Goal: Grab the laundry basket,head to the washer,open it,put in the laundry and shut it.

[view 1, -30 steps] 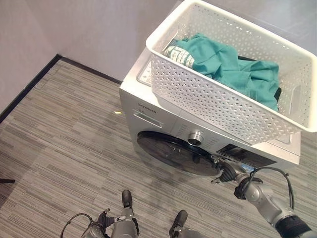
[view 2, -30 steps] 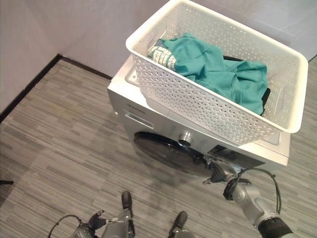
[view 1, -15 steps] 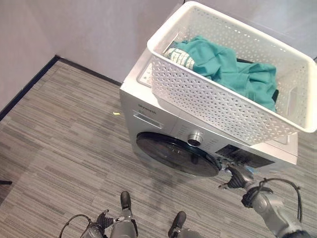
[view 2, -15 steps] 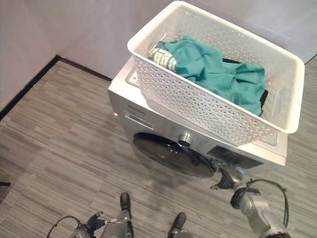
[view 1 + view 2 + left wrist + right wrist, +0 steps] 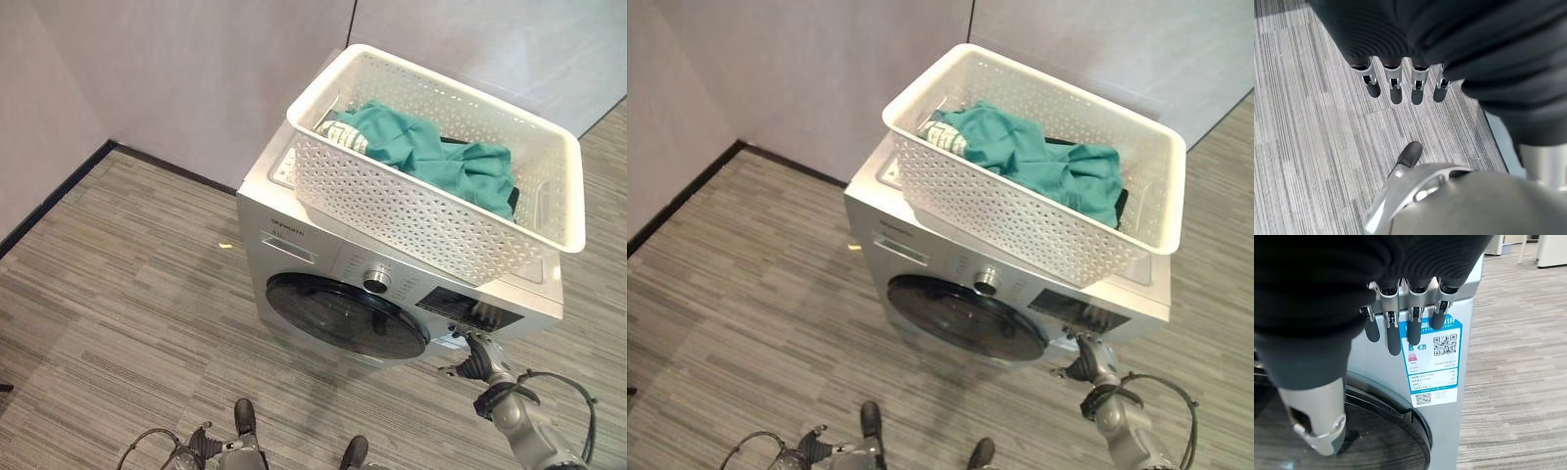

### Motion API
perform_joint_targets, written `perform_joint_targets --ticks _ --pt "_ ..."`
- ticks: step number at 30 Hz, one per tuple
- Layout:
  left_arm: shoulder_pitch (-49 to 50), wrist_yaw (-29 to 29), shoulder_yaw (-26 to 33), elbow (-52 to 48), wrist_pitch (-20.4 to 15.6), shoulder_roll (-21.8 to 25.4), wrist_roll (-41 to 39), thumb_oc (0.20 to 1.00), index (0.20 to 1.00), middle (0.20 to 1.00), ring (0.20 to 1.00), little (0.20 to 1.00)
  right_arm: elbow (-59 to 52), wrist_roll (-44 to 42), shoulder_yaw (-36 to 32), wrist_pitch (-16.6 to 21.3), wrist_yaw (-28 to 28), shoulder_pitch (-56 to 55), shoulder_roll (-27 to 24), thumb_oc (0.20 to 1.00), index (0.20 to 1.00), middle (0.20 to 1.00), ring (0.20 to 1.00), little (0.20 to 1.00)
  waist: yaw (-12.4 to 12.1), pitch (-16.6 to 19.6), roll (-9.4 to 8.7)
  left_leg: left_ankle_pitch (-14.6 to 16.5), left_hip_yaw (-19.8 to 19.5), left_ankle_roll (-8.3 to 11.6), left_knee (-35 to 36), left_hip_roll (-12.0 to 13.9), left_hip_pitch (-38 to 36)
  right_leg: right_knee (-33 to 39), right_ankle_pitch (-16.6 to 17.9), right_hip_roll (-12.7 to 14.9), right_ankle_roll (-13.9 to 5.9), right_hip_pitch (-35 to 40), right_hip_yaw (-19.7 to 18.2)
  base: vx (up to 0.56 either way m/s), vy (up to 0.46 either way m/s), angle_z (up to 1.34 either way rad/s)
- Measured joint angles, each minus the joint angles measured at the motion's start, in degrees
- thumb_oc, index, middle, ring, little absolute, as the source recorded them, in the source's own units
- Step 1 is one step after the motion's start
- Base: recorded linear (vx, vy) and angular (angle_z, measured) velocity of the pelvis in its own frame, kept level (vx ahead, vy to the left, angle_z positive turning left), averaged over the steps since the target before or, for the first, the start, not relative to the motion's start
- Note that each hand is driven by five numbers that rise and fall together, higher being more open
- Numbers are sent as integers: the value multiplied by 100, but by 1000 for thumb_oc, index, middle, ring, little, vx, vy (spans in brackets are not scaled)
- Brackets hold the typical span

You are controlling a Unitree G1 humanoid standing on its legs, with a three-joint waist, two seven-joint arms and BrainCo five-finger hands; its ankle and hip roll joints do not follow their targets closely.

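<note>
Reaching at the washer (image 5: 294, 245): our right hand (image 5: 1082, 366), fingers loosely apart, empty, by the shut door (image 5: 345, 315). Basket (image 5: 441, 235) of laundry (image 5: 421, 152) atop the washer. Left hand (image 5: 1400, 85) slack, low. Risk: fingers slipping off the door's edge.

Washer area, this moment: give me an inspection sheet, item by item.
Surface: grey striped floor.
Job's things: washer with dark round door closed; white laundry basket on top, holding teal clothes.
Clutter: small yellow scrap on the floor.
Hands: right hand open, at the door's right edge; left hand open, over the floor.
Cables: black loops at both robot wrists.
Surroundings: plain walls, dark skirting.
</note>
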State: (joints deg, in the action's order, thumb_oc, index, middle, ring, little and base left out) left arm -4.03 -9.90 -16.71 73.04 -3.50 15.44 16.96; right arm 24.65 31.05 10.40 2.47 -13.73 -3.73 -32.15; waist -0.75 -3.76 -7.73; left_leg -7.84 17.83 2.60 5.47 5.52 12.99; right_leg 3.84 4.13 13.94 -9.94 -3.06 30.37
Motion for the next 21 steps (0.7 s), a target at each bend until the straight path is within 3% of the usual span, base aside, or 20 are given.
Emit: perform_joint_targets --ticks 21 --pt "8 -98 -46 3 -24 -12 -8 1000 1000 1000 1000 1000 657 -180 900 92 -82 631 213 1000 1000 1000 1000 1000 -101 16 17 16 -5 -22 0 -15 43 -75 2 22 3 -59 -4 -3 0 0"
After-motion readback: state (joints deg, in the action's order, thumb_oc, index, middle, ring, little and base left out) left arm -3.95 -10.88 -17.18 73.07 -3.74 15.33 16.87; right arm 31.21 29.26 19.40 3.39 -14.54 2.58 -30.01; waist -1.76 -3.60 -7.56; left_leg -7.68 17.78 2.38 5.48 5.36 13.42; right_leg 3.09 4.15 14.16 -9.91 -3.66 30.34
